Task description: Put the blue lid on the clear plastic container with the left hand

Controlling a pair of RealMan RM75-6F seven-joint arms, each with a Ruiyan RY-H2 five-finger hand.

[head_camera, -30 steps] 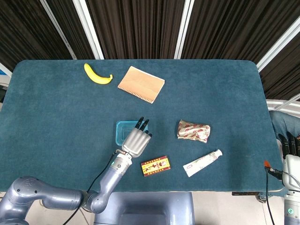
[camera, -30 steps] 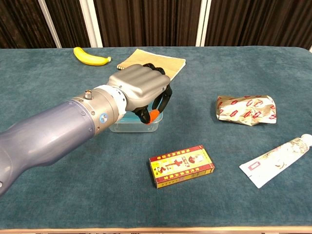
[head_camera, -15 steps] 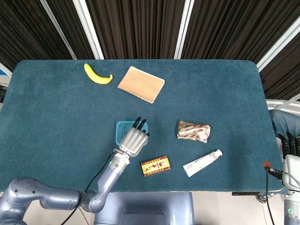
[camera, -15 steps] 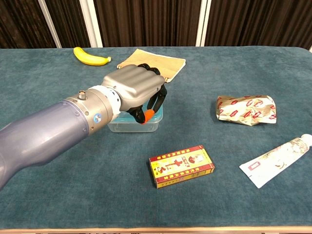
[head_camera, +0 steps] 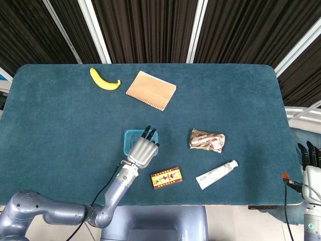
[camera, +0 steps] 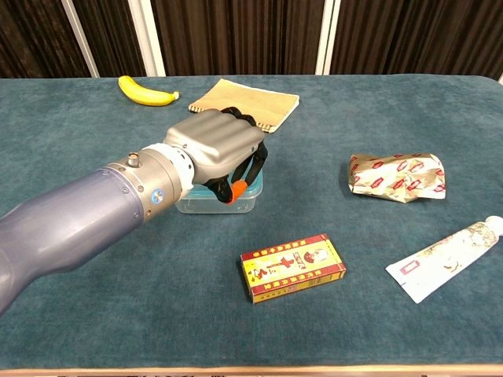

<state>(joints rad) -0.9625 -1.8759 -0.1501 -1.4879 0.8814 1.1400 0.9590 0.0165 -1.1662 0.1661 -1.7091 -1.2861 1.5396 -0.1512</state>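
Note:
The clear plastic container (head_camera: 129,141) (camera: 236,202) stands on the table's near middle, with the blue lid (head_camera: 132,134) (camera: 254,183) lying on top of it. My left hand (head_camera: 143,150) (camera: 215,144) lies over the lid, palm down, covering most of it. Its fingers are mostly curled and bend down over the far rim. I cannot tell whether they press on the lid. Nothing is gripped in the hand. My right hand (head_camera: 311,168) shows only at the far right edge of the head view, off the table, with its fingers extended.
A banana (head_camera: 104,80) (camera: 147,92) and a tan notebook (head_camera: 151,89) (camera: 263,97) lie at the back. A crumpled foil packet (head_camera: 206,139) (camera: 397,177), a red-and-yellow box (head_camera: 166,177) (camera: 292,266) and a white tube (head_camera: 216,174) (camera: 444,259) lie to the right and in front.
My left hand has drawn back slightly toward me and to the left, settling lower over the lid. The container and the right hand have stayed in place.

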